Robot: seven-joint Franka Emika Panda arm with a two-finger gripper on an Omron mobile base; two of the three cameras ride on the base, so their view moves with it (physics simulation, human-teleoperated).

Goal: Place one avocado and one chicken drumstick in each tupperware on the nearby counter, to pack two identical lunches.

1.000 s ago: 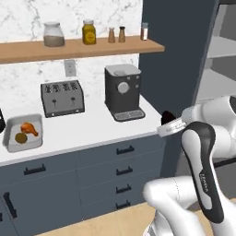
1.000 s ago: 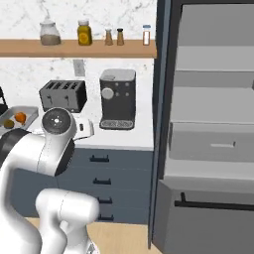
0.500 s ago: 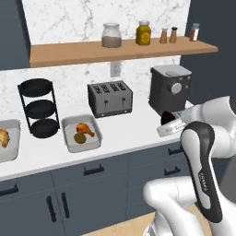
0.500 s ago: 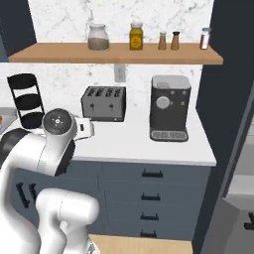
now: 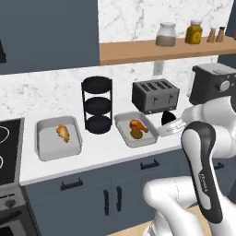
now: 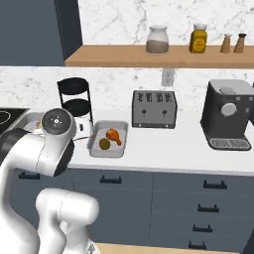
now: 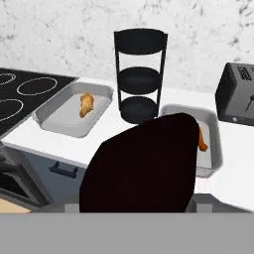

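Note:
On the counter (image 5: 101, 154) sit two grey tupperware trays. The left tupperware (image 5: 45, 144) holds one chicken drumstick (image 5: 63, 132). The right tupperware (image 5: 123, 123) holds a drumstick (image 5: 138, 125) and a dark green avocado (image 5: 136, 134). My gripper (image 5: 171, 124) hovers just right of the right tray, shut on a second dark avocado (image 5: 168, 117). In the hand view this held avocado (image 7: 144, 163) looms large and hides most of the right tupperware (image 7: 212, 144). Beyond it lies the left tupperware (image 7: 59, 119) with its drumstick (image 7: 86, 104).
A black three-tier stand (image 5: 97, 105) rises between the trays. A toaster (image 5: 155, 96) and a coffee machine (image 5: 209, 84) stand at the back right. A stove top (image 5: 7, 140) lies at the far left. A wooden shelf (image 5: 161, 48) with jars hangs above.
The whole scene has slid to the right in both base views, so the base has driven left along the counter. The arm's pose and its hold on the avocado look unchanged.

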